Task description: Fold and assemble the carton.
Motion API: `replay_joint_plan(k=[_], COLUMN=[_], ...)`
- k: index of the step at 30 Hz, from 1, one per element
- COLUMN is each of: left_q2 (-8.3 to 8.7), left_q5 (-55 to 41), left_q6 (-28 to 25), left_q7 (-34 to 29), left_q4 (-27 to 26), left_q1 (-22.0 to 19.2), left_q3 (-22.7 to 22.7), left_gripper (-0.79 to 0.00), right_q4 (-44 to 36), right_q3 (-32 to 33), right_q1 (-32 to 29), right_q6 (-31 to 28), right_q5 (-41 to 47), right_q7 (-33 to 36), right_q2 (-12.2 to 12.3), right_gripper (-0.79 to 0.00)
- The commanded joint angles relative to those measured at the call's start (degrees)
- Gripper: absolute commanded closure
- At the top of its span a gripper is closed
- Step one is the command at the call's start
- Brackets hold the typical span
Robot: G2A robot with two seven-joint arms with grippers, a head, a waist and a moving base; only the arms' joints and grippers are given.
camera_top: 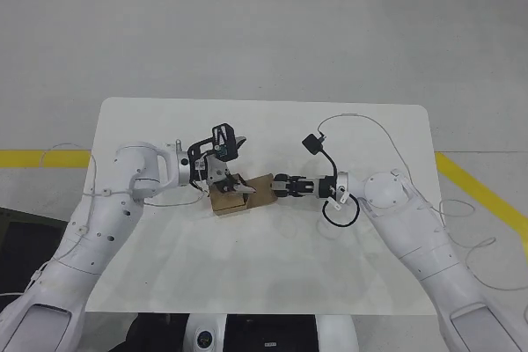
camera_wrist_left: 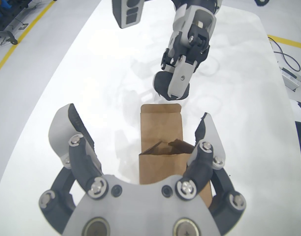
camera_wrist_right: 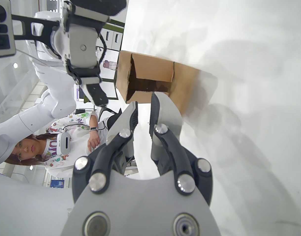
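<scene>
Released at left tool (camera_wrist_left: 138, 113), nearly clenched at right tool (camera_wrist_right: 144, 100). Might skid the unheld carton (camera_wrist_left: 162, 165) when pushing its flap (camera_wrist_left: 160, 121).

White table (camera_top: 264, 264), grey floor (camera_top: 264, 44), yellow floor stripes (camera_top: 26, 158)

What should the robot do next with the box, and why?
Probably shut the left gripper on the carton to steady it. It hangs open over the carton, whose top gapes, and the right gripper sits at the end of the long flap, seemingly ready to fold it over.
</scene>
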Motion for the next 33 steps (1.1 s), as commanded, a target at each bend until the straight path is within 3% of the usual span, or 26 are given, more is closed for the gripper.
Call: replay_joint_plan(k=[1, 8, 15, 24, 28, 33], left_q2=[0.71, 3.13, 4.66, 4.95, 4.65, 4.63], left_q5=[-2.56, -5.77, -5.87, 1.80, 6.71, 5.53], left_q6=[-0.74, -1.66, -1.59, 1.27, 2.96, 1.27], left_q7=[-1.64, -6.58, -7.39, -3.90, -0.20, 1.90], left_q4=[-0.12, -1.96, -5.77, -9.00, -7.72, -5.83], left_q1=[0.61, 5.44, 11.61, 15.36, 15.38, 14.96], left_q3=[-2.65, -9.74, -13.27, -13.13, -11.42, -11.14], left_gripper=[-0.785, -0.785, -0.785, -0.785, -0.785, -0.785], right_q4=[0.76, 2.36, 2.11, 0.39, -0.15, -0.49], right_q3=[-0.27, -1.08, 0.05, 2.07, 2.60, 2.93], right_q1=[0.22, 1.20, 1.46, 0.54, 0.22, 0.00], right_q6=[-0.22, -0.81, -1.32, -1.58, -1.63, -1.69], right_q5=[0.14, -0.31, -1.61, -3.07, -3.17, -3.40], right_q7=[-0.04, -0.66, -1.48, -1.70, -1.74, -1.67], right_q2=[-0.14, -0.58, -0.29, 0.46, 0.65, 0.79], right_gripper=[-0.114, -0.166, -0.212, -0.249, -0.268, -0.274])
